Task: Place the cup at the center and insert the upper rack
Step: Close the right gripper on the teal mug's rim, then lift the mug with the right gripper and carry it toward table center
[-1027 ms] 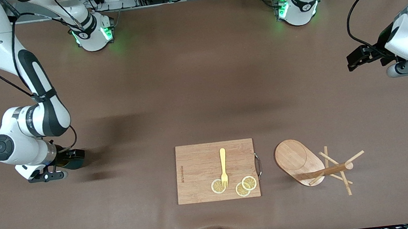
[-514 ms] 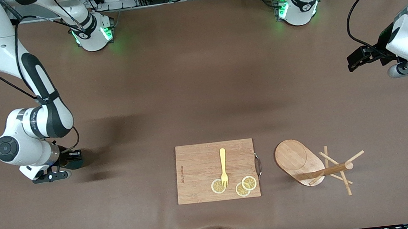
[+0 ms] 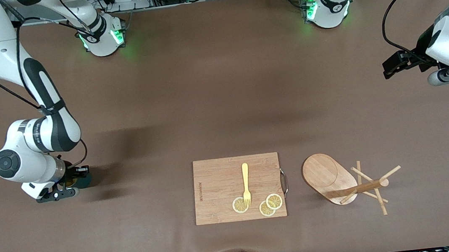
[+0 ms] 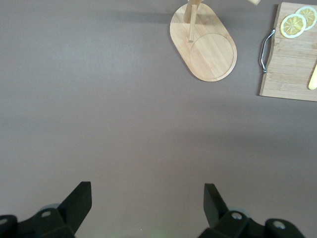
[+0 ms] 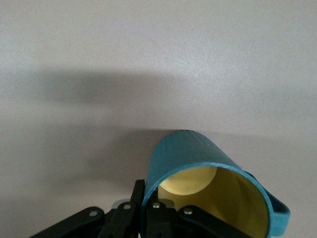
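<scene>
The cup (image 5: 198, 158) is teal and ribbed with a yellow inside, and it rests on the brown table toward the right arm's end. My right gripper (image 5: 148, 201) is shut on its rim wall, one finger inside and one outside. In the front view the cup (image 3: 85, 183) is mostly hidden under that gripper (image 3: 76, 179). The upper rack (image 3: 325, 176) stands upright on its base, its post and pegs up off the table. My left gripper (image 4: 147, 198) hangs open and empty over bare table at the left arm's end (image 3: 388, 68), and that arm waits.
A rectangular wooden cutting board (image 3: 218, 186) lies beside the rack, nearer the right arm's end. It carries a yellow fork (image 3: 246, 182) and lemon slices (image 3: 274, 201). A metal handle (image 3: 284, 181) sits on the board's rack side.
My right gripper has closed its fingers on the cup's rim after shifting slightly over the cup. The left arm has barely drifted.
</scene>
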`<state>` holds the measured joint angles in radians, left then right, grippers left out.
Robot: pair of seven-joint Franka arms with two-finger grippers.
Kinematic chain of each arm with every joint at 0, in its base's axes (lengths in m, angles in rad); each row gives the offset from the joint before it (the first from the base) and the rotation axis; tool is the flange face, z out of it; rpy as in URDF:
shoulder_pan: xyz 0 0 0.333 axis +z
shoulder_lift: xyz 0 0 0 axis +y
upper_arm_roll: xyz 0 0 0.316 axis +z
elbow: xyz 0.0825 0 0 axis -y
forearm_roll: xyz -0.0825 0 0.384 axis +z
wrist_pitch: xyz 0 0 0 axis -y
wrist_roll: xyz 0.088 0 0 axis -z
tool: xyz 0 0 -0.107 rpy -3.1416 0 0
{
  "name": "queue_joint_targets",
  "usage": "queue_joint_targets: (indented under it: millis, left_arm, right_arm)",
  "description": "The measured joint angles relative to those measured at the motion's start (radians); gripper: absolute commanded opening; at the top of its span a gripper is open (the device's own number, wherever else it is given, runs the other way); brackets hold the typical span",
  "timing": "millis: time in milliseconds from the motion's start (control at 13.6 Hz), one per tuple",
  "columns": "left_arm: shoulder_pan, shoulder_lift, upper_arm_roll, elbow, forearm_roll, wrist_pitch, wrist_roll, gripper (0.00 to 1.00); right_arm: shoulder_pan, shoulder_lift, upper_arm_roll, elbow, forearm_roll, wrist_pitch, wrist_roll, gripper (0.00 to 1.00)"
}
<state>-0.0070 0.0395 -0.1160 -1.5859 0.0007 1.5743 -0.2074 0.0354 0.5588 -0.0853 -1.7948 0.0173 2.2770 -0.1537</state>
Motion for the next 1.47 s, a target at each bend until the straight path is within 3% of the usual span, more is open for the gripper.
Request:
queue_joint_targets:
  millis: [514,954,1467]
  left_arm:
    - [0.002,0.01,0.0,0.0,0.003,-0.001,0.0,1.0]
    - [0.02,0.014,0.001,0.0,0.006,-0.002,0.0,1.0]
    - [0.036,0.014,0.001,0.0,0.006,-0.002,0.0,1.0]
  right_arm:
    - [0.026,-0.019,0.044,0.033,0.001,0.0,0.001,0.0]
    - [0.069,-0.06,0.149,0.033,0.001,-0.006,0.099,0.0]
    - [0.389,-0.091,0.166,0.033,0.001,-0.078,0.62,0.0]
